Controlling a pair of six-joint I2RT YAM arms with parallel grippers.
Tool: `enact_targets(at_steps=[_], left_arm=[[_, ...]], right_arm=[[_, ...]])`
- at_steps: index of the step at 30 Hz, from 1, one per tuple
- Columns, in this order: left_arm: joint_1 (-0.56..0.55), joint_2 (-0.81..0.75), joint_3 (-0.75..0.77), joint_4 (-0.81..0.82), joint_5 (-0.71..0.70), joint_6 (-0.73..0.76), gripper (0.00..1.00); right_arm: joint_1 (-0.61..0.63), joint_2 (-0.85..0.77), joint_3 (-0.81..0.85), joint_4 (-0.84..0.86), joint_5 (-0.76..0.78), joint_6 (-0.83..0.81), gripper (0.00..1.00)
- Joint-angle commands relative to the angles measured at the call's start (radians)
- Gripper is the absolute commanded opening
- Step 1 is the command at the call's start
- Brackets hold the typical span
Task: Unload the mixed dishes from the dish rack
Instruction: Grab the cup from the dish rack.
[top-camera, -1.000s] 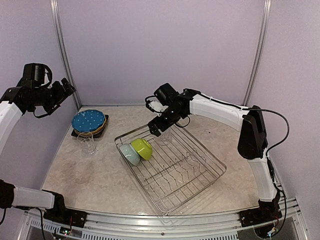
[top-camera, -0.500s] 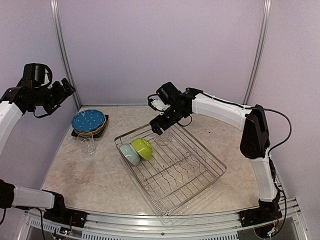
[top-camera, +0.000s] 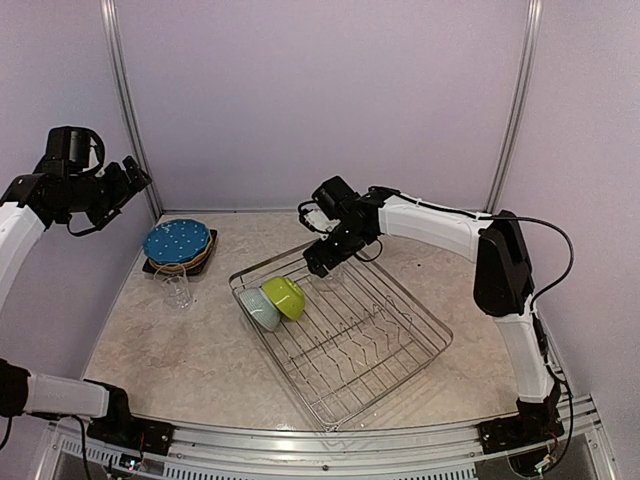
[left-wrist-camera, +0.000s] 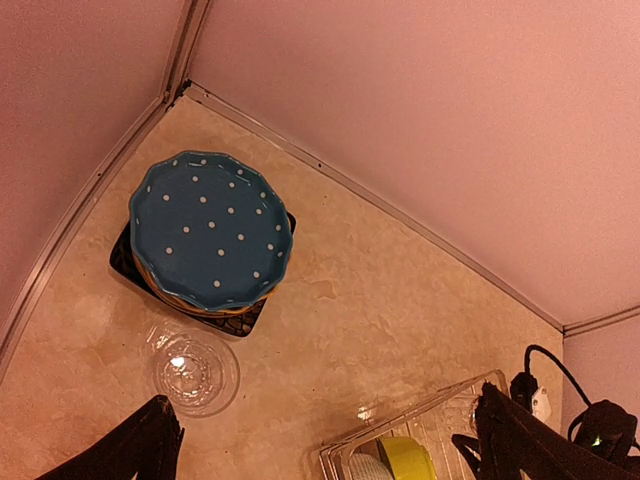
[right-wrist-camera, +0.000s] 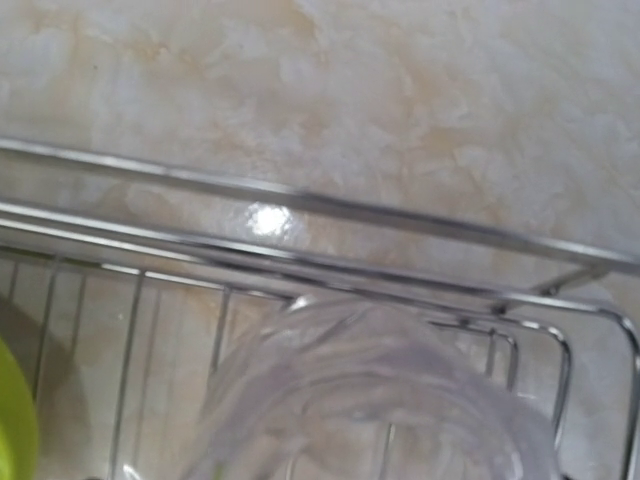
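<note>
The dish rack stands mid-table, a silver wire basket. A lime bowl and a pale-blue bowl lean together at its left end. A clear glass stands in the rack's far corner. My right gripper is down over it, jaws spread on either side. In the right wrist view that glass fills the lower frame, blurred, and no fingers show. My left gripper hangs open, high at the left, holding nothing. The blue-dotted plate tops a stack beside a second clear glass.
The black square plate lies under the plate stack near the back-left corner. In the left wrist view the glass on the table stands just in front of it. Bare table lies around the rack. The rack's rim runs across the right wrist view.
My right gripper has come down and a little to the right, closer round the glass in the rack. The left arm has not moved.
</note>
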Motion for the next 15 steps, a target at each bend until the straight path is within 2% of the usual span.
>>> enact_targets(at_steps=[1,4,8,15], left_arm=[[-0.006,-0.002,0.017,-0.001,-0.006,0.013,0.99],[-0.006,-0.010,0.008,0.001,-0.016,0.019,0.99],[-0.006,-0.022,-0.003,0.011,-0.023,0.024,0.99],[-0.006,-0.036,-0.014,0.040,-0.039,0.041,0.99]], right_arm=[[-0.025,0.034,-0.007,0.015,-0.042,0.027,0.87],[-0.036,0.034,-0.004,0.024,-0.062,0.041,0.73],[-0.039,0.011,-0.010,0.029,-0.079,0.050,0.61],[-0.038,-0.072,-0.011,0.015,-0.129,0.065,0.50]])
